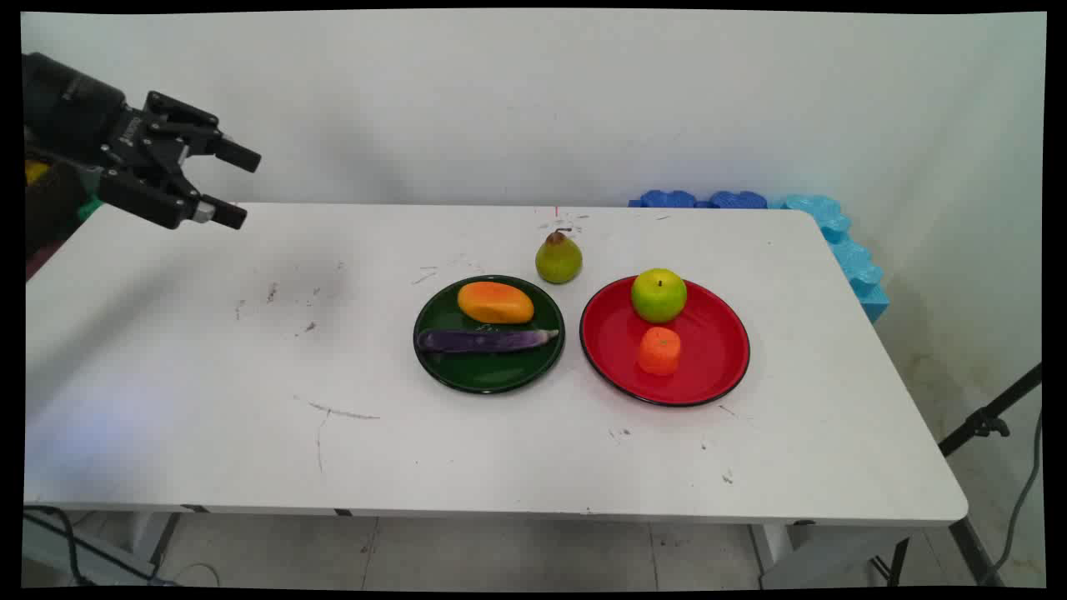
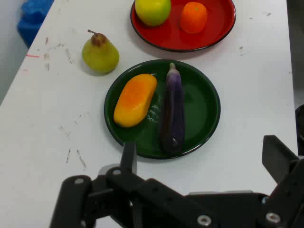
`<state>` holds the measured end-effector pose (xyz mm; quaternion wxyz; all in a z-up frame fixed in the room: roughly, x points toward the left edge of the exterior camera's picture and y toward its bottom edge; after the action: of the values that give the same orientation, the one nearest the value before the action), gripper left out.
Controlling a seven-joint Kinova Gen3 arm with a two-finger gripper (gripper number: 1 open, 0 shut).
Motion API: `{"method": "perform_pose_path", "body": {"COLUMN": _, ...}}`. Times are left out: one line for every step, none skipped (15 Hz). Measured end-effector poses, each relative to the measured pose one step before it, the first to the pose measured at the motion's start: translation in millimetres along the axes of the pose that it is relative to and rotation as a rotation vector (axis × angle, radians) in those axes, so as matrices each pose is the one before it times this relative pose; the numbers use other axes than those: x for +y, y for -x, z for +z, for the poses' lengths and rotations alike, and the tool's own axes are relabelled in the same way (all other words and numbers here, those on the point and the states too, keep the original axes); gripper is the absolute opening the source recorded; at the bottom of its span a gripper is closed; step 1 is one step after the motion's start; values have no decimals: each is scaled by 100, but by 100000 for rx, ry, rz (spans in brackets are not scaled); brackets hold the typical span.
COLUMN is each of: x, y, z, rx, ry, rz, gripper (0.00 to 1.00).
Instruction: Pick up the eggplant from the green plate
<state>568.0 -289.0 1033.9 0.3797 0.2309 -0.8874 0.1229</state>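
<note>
**Tool raised at the counter's left end, nothing in it**

You have the tool (image 1: 225, 185) up above the far left end of the counter (image 1: 208, 400), fingers spread wide with nothing between them. It touches nothing and stands well apart from all the fruit.

In the hand view, the nearest thing ahead of it is the green plate (image 2: 202, 102). On that plate a mango (image 2: 136, 99) and a purple eggplant (image 2: 173, 109) lie side by side, close together.

Just beyond is the red plate (image 1: 717, 350), with a green apple (image 1: 658, 295) and an orange (image 1: 659, 350) on it. A pear (image 1: 558, 258) stands upright on the bare counter, just behind the green plate's far rim.

Blue foam pieces (image 1: 842, 242) sit along the counter's far right corner.
</note>
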Motion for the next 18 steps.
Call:
{"method": "perform_pose_path", "body": {"x": 12, "y": -232, "z": 236, "rx": -752, "ry": 7, "rz": 116, "gripper": 100}}
{"method": "perform_pose_path", "body": {"x": 20, "y": -255, "z": 253, "rx": -705, "ry": 12, "rz": 56, "gripper": 100}}
{"method": "perform_pose_path", "body": {"x": 48, "y": -342, "z": 342, "rx": -608, "ry": 44, "rz": 48, "gripper": 100}}
{"method": "perform_pose_path", "body": {"x": 38, "y": -272, "z": 285, "rx": -445, "ry": -12, "rz": -37, "gripper": 100}}
{"method": "perform_pose_path", "body": {"x": 103, "y": -584, "z": 618, "rx": -796, "ry": -90, "rz": -237, "gripper": 100}}
{"method": "perform_pose_path", "body": {"x": 94, "y": -557, "z": 585, "rx": -568, "ry": -109, "rz": -325, "gripper": 100}}
{"method": "perform_pose_path", "body": {"x": 132, "y": -740, "z": 747, "rx": -666, "ry": -127, "rz": -229, "gripper": 100}}
{"method": "perform_pose_path", "body": {"x": 141, "y": -686, "z": 723, "rx": -596, "ry": -29, "rz": -21, "gripper": 100}}
{"method": "perform_pose_path", "body": {"x": 112, "y": -559, "z": 583, "rx": -380, "ry": -62, "rz": -69, "gripper": 100}}
{"method": "perform_pose_path", "body": {"x": 121, "y": -609, "z": 748, "rx": -516, "ry": 57, "rz": -93, "gripper": 100}}
{"method": "perform_pose_path", "body": {"x": 181, "y": -871, "z": 1157, "rx": -769, "ry": -29, "rz": -184, "gripper": 100}}
{"method": "perform_pose_path", "body": {"x": 128, "y": -705, "z": 1062, "rx": -812, "ry": -120, "rz": -137, "gripper": 100}}
{"method": "perform_pose_path", "body": {"x": 50, "y": -435, "z": 837, "rx": -819, "ry": -119, "rz": -63, "gripper": 100}}
{"method": "perform_pose_path", "body": {"x": 44, "y": -393, "z": 817, "rx": -810, "ry": -169, "rz": -82, "gripper": 100}}
{"method": "perform_pose_path", "body": {"x": 68, "y": -397, "z": 1032, "rx": -1230, "ry": -205, "rz": -85, "gripper": 100}}
{"method": "perform_pose_path", "body": {"x": 54, "y": -421, "z": 1196, "rx": -1446, "ry": -206, "rz": -230, "gripper": 100}}
{"method": "perform_pose_path", "body": {"x": 82, "y": -364, "z": 1170, "rx": -1479, "ry": -130, "rz": -257, "gripper": 100}}
{"method": "perform_pose_path", "body": {"x": 83, "y": -244, "z": 911, "rx": -1166, "ry": -6, "rz": -170, "gripper": 100}}
